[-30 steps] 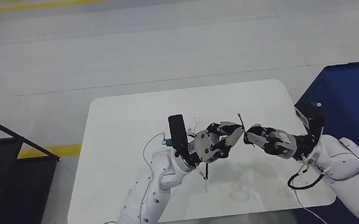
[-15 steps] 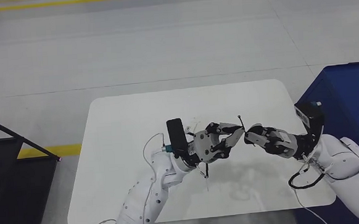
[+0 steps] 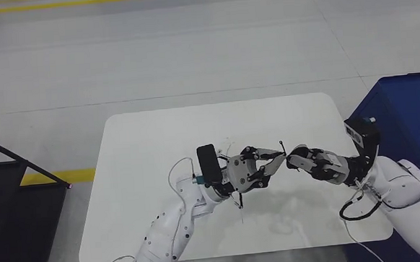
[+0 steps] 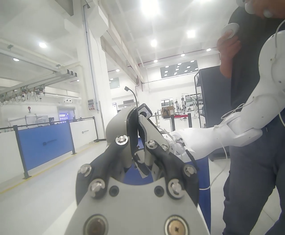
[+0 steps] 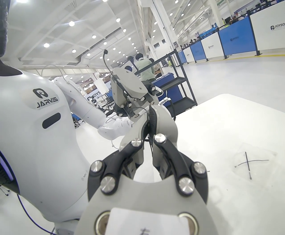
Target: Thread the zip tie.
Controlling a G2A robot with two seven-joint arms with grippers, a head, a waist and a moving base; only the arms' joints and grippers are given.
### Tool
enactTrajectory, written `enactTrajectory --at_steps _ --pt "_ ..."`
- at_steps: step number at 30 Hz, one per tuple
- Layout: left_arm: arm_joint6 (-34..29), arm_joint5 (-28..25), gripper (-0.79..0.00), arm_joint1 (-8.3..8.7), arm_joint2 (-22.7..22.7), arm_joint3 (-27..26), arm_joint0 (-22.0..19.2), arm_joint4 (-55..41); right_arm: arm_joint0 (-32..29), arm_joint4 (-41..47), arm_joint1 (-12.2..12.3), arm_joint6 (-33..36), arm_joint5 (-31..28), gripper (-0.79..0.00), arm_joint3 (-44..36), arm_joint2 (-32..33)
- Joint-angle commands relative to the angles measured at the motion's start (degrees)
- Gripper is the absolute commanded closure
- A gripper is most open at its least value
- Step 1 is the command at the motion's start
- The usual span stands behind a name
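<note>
One zip tie [image 4: 126,88] pinched over table [image 3: 154,156] by left gripper [image 4: 137,110] and right gripper [image 5: 149,112], fingers pressed tight on it. Two spare ties [image 5: 246,160] laid crossed on table.

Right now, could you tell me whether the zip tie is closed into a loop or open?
Open: the zip tie rises from the left gripper, head free, nothing threaded.

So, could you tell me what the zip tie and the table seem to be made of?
Zip tie: likely black nylon-type plastic, matte; it is thin and bends in a smooth curve out of the left tool.
Table: smooth white top with faint reflections, perhaps laminate or painted board; the core is hidden.
</note>
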Motion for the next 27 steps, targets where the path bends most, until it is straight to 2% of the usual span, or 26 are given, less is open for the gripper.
enactTrajectory --at_steps 1,5,7,9,10,11,14,15,18,19,20,21,22,27 --pt "-0.98 -0.41 0.000 0.01 0.02 0.23 -0.14 -1.69 0.18 -1.62 -0.17 -0.60 0.00 0.000 0.09 0.55" --pt "-2.08 -0.93 0.000 0.10 0.01 0.13 -0.33 -3.70 0.00 -6.56 -0.76 -3.58 0.00 0.000 -0.15 1.61" --pt "-2.44 -1.06 -0.188 0.15 -0.02 0.08 -0.25 -4.58 -0.24 -9.33 -1.09 -5.40 0.00 0.000 -0.34 2.13" --pt "-2.71 -1.28 -0.219 0.24 -0.08 -0.03 -0.21 -5.09 -0.67 -11.68 -1.46 -7.47 0.00 0.000 -0.51 2.44" --pt "-2.84 -1.34 -0.320 0.29 -0.15 -0.08 -0.18 -5.30 -0.77 -12.77 -1.61 -8.33 0.00 0.000 -0.54 2.66" --pt "-2.87 -1.37 -0.379 0.34 -0.20 -0.18 -0.15 -5.47 -0.91 -13.62 -1.76 -9.12 0.00 0.000 -0.57 2.79" --pt "-2.94 -1.46 -0.409 0.49 -0.30 -0.41 -0.02 -5.72 -1.16 -15.24 -2.08 -10.72 0.00 0.000 -0.72 3.16" --pt "-2.90 -1.44 -0.468 0.54 -0.34 -0.45 0.03 -5.72 -1.21 -15.52 -2.17 -11.15 0.00 0.000 -0.70 3.29" --pt "-2.50 -1.32 -0.554 0.66 -0.60 -0.39 0.24 -6.50 -1.24 -16.30 -2.41 -12.27 0.32 0.000 -0.47 3.81" --pt "-2.47 -1.36 -0.631 0.68 -0.68 -0.27 0.32 -7.02 -1.19 -16.86 -2.49 -12.64 0.64 0.000 -0.40 4.08" --pt "-2.40 -1.40 -0.748 0.70 -0.82 -0.20 0.39 -7.84 -1.12 -17.63 -2.58 -13.13 0.95 0.000 -0.37 4.42" --pt "-2.24 -1.96 -0.785 0.69 -0.94 -0.02 0.55 -9.62 -1.03 -18.71 -2.69 -13.80 1.30 0.000 -0.36 4.88" --pt "-2.27 -2.85 -0.785 0.65 -1.15 0.32 0.68 -12.50 -0.96 -20.25 -2.81 -14.59 1.64 0.000 -0.42 5.45" --pt "-2.27 -2.85 -0.785 0.65 -1.15 0.32 0.68 -12.50 -0.96 -22.64 -3.03 -16.21 2.09 0.000 -0.54 6.27"
